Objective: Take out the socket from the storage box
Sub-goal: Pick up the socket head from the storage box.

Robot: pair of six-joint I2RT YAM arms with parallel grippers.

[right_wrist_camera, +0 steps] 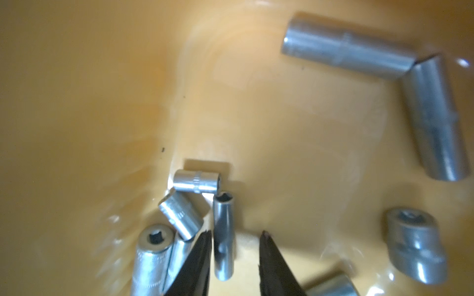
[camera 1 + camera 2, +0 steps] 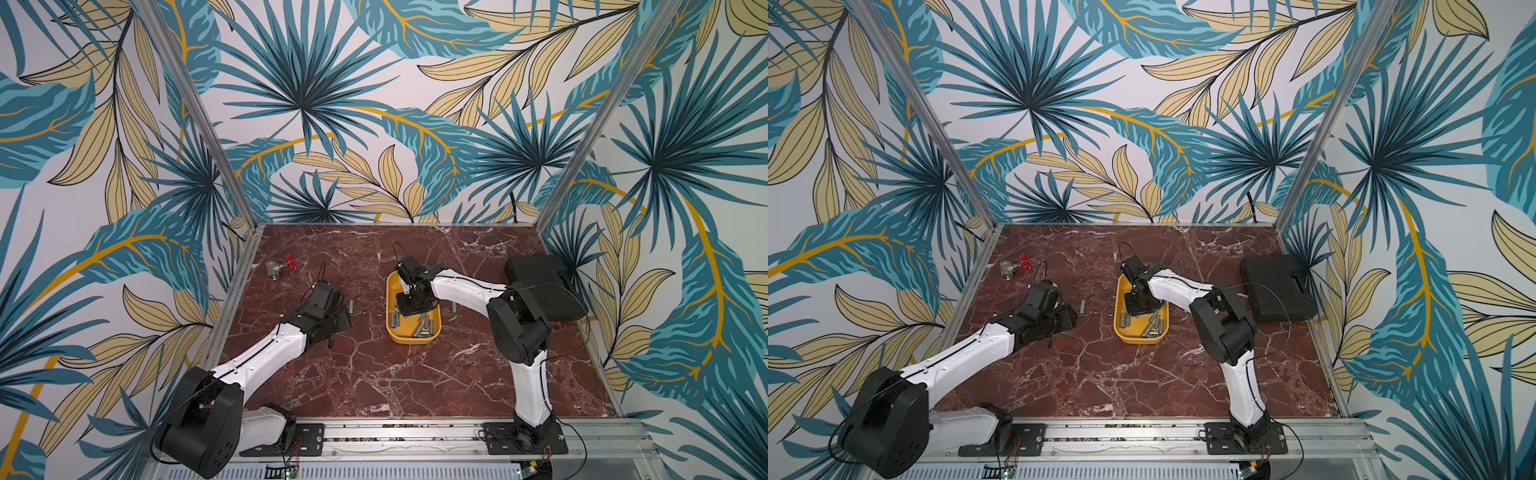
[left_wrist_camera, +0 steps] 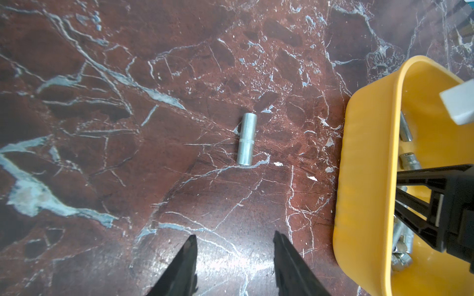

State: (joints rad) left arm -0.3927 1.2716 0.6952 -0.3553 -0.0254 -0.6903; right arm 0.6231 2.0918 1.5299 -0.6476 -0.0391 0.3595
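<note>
The right fingers (image 1: 197,264) reach down inside the yellow storage box (image 2: 390,322) and stand apart on either side of a slim socket (image 1: 223,238) lying on the box floor. One finger is just beside it and the opposite one is a gap away, so nothing is clamped. Other sockets (image 1: 346,46) lie scattered around it in the box. The left fingers (image 3: 184,266), also apart and empty, hang low over the counter (image 2: 374,374) beside the box, pointing at a loose socket (image 3: 246,139) on the counter near the box wall. A further socket (image 2: 454,308) lies outside the box's opposite side.
</note>
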